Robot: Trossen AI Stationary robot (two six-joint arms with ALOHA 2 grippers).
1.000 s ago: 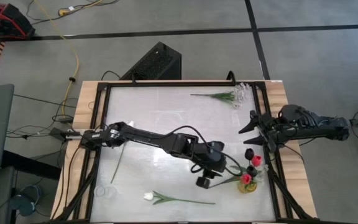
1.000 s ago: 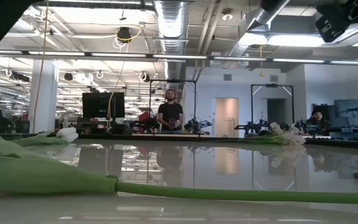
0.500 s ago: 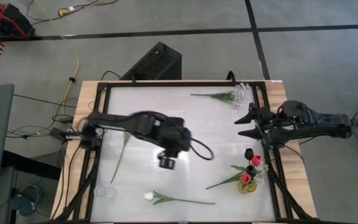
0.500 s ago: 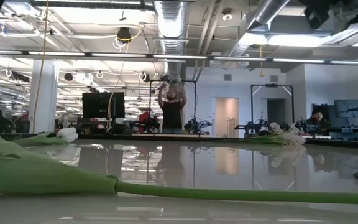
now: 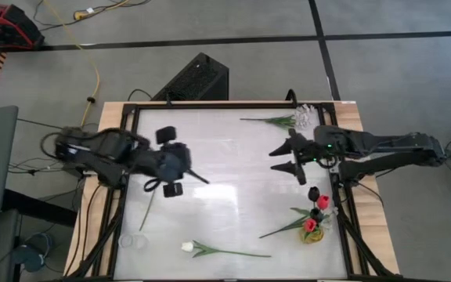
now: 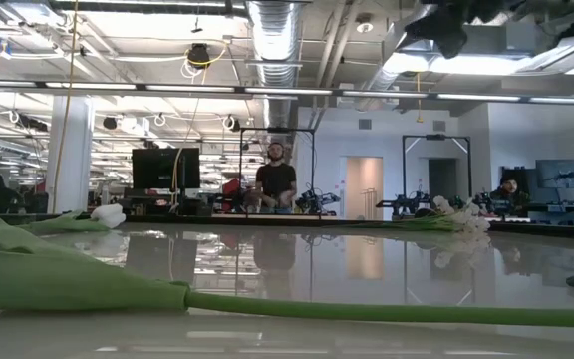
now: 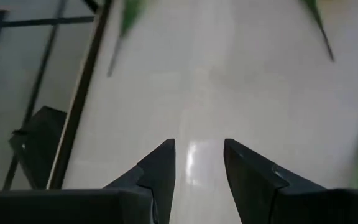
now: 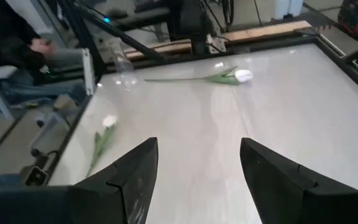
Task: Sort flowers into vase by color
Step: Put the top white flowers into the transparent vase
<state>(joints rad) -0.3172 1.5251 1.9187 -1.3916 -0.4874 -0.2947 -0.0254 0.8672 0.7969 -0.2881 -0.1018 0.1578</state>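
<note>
In the high view a small vase [image 5: 313, 233] stands by the table's right edge, holding red tulips [image 5: 310, 225] and a near-black one [image 5: 313, 192]; a green stem [image 5: 279, 229] slants out of it over the table. A white tulip [image 5: 188, 247] lies near the near edge, a white-blossom sprig [image 5: 286, 121] by the far edge, and a thin stem [image 5: 150, 200] at the left. My left gripper [image 5: 171, 162] hovers open over the table's left part. My right gripper [image 5: 285, 160] is open over the right half, left of the vase.
A clear glass vessel [image 5: 131, 241] stands at the near left corner. Black frame rails [image 5: 125, 168] run along the table's sides. A broad bare stretch of table [image 5: 225, 176] lies between the grippers. People show far behind the table [image 6: 273, 185].
My left gripper has pulled away from the vase, swinging from the near right across to the table's left side, leaving the green stem leaning out of the vase. My right gripper has moved from the right edge toward the table's middle.
</note>
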